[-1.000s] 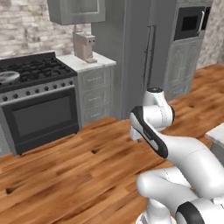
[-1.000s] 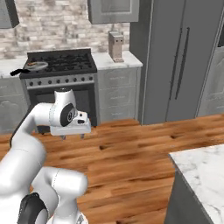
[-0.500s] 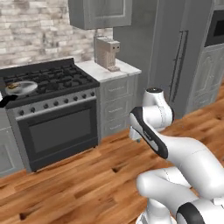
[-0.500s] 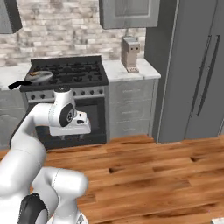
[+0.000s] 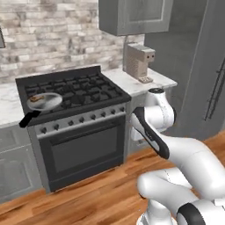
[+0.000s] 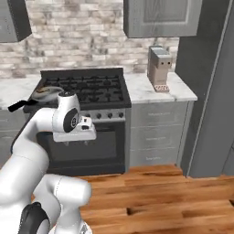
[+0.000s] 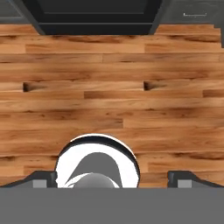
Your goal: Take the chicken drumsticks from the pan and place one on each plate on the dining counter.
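**Ana:** Grey metal, round and shallow, with a long black handle: that frying pan sits on the front left burner of the black gas stove, handle pointing out over the stove's left front corner.

**Ben:** I see the pan from the right base view too, at the stove's left edge, behind the arm's white wrist. Anything in it?

**Ana:** A small golden-brown chicken drumstick lies toward the pan's back left. I can make out one brown patch; whether it is one piece or two I cannot tell.

**Ben:** And the end effector?

**Ana:** In the hand view its two dark fingertips sit far apart at the bottom corners, with nothing between them. It points down at the wooden plank floor, well apart from the pan.

**Ben:** What else is around?

**Ana:** A boxy beige coffee machine stands on the white marble tabletop just right of the stove. Same machine in the right base view, on the tabletop above grey drawer cabinets.

**Ben:** The wall?

**Ana:** Pale stone brick behind the stove, with a grey wall cabinet above the coffee machine.
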